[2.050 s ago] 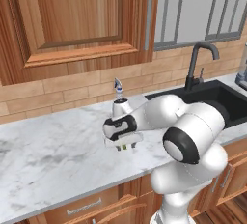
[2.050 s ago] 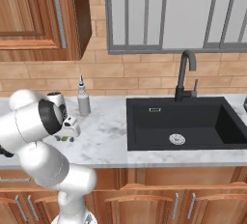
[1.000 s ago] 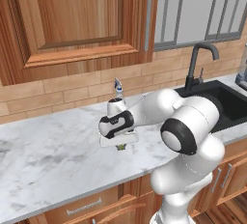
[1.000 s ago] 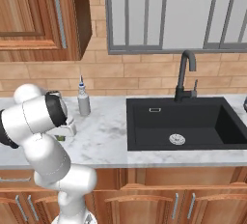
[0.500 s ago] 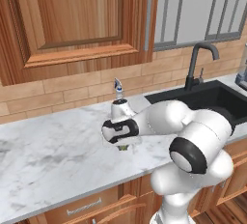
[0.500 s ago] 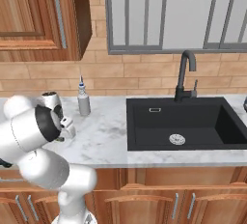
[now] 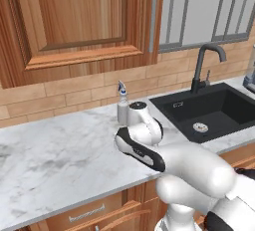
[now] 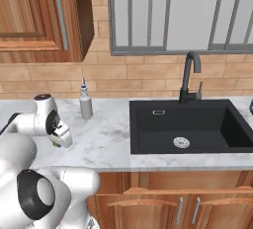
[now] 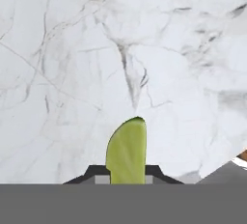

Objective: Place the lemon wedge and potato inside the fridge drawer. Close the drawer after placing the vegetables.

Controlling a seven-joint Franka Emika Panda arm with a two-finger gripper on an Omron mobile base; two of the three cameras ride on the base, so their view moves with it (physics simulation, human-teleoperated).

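The lemon wedge [image 9: 126, 150] is a small yellow-green slice, and in the hand view it stands up at 6 o'clock, between the two dark finger tips. The gripper [image 9: 124, 175] is clamped on the lemon wedge at its lower part, and the rounded tip points up toward 12 o'clock. Behind it is the marble counter [image 9: 72, 49], which looks some way below, so I judge the wedge is lifted off it.

I think the wedge is light and a little soft, with a smooth, maybe slippery peel. The hold across its flat sides seems right, but a hard squeeze could crush it and a loose one could let it slide out.

In the right base view the gripper [image 8: 61, 140] hangs over the counter, with a soap bottle [image 8: 86, 103] at about 1 o'clock from it, and the black sink [image 8: 188, 127] well apart at 3 o'clock.
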